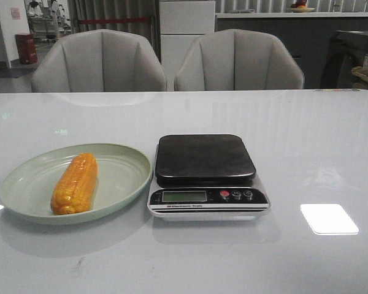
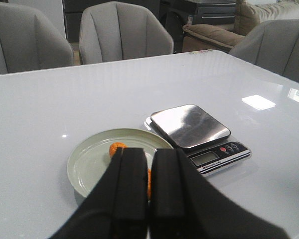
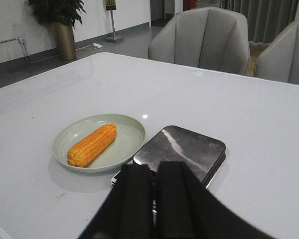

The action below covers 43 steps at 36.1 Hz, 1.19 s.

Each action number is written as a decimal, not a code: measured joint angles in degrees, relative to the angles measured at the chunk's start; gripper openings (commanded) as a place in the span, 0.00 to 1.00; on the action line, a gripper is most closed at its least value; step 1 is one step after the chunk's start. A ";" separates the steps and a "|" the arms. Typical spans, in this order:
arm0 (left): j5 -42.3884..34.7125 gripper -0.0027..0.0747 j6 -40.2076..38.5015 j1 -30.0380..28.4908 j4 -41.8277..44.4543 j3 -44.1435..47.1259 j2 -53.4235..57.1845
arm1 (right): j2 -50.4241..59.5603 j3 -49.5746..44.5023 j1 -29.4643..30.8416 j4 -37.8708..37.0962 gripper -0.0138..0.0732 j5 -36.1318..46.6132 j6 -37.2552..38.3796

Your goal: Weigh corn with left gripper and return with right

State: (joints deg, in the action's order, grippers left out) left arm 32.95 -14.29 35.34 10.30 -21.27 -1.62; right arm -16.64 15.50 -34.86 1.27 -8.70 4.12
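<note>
Glossy white table (image 1: pixel 319 135) fills the front view, far edge running straight under two grey padded chairs (image 1: pixel 101 61); wide bare surface right of the scale and in front of it. Corn (image 1: pixel 75 183) lies lengthwise on a pale green plate (image 1: pixel 119 184), orange-yellow, ribbed kernel rows, near end blunt. Plate is round, shallow, smooth rim, its right rim just beside the scale (image 1: pixel 207 177). Scale: dark, rounded-square platform, slightly shiny, on a white base with a small display and three buttons. Neither arm shows here. Left wrist view: left gripper (image 2: pixel 148 196) hangs above the plate, black matte fingers pressed together with only a thin slit between, nothing pinched; corn mostly hidden behind them, only orange bits showing. Table corner and right edge visible beyond the scale. Right wrist view: right gripper (image 3: pixel 153 201) over the scale's near side, fingers likewise together, holding nothing; whole cob visible on the plate.
</note>
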 measured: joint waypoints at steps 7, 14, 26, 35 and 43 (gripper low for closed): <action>0.00 0.18 0.00 0.00 0.00 0.00 0.00 | 0.00 0.00 0.00 -0.09 0.37 0.00 -0.09; -0.49 0.18 0.00 -1.26 1.01 0.87 0.00 | 0.00 0.00 0.00 -0.09 0.37 0.00 -0.09; -21.13 0.18 0.11 -24.92 1.89 18.22 0.54 | 0.00 0.00 0.00 -0.09 0.37 0.12 -0.09; -25.77 0.18 0.11 -36.31 -1.96 21.65 1.97 | 0.00 0.00 0.00 -0.09 0.37 0.23 -0.09; -25.96 0.18 0.11 -34.68 -1.73 21.65 1.97 | 0.00 -0.13 0.00 -0.09 0.37 0.23 -0.09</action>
State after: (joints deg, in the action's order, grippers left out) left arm 6.99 -14.19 0.65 8.58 0.39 0.35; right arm -16.64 15.37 -34.86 1.18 -8.47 4.03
